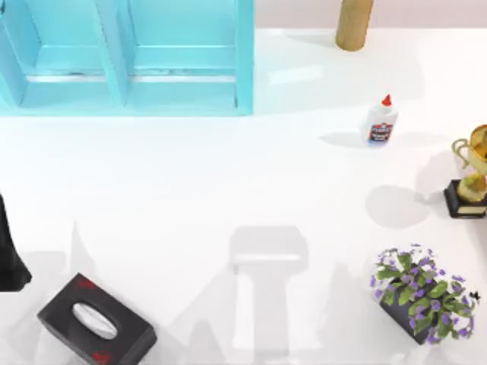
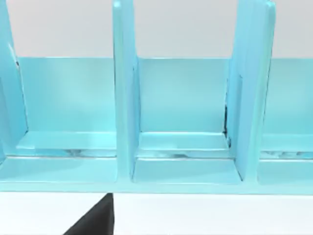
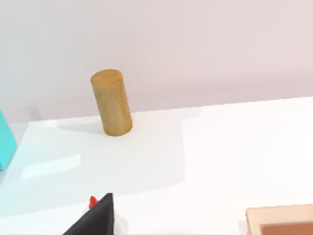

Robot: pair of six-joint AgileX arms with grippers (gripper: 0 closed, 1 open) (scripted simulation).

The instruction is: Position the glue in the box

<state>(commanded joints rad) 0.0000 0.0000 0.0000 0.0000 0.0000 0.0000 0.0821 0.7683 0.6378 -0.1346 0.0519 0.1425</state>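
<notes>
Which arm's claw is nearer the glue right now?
Right, probably. The glue stands toward the top view's right, its red cap beside the right claw in the right wrist view. The left arm is at the far left edge.

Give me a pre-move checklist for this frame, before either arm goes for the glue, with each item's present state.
1. Glue standing upright on the table, right side, cap up: ok.
2. Nothing touching the glue; the trophy stands apart at the right edge: ok.
3. Box at the top left, compartments open and free of objects: ok.
4. Stretch of table between glue and box free of objects; the wooden cylinder sits behind the glue, off that line: ok.
5. Glue not yet in the box: not ok.
6. Gripper finger state, either arm: cannot tell.
</notes>
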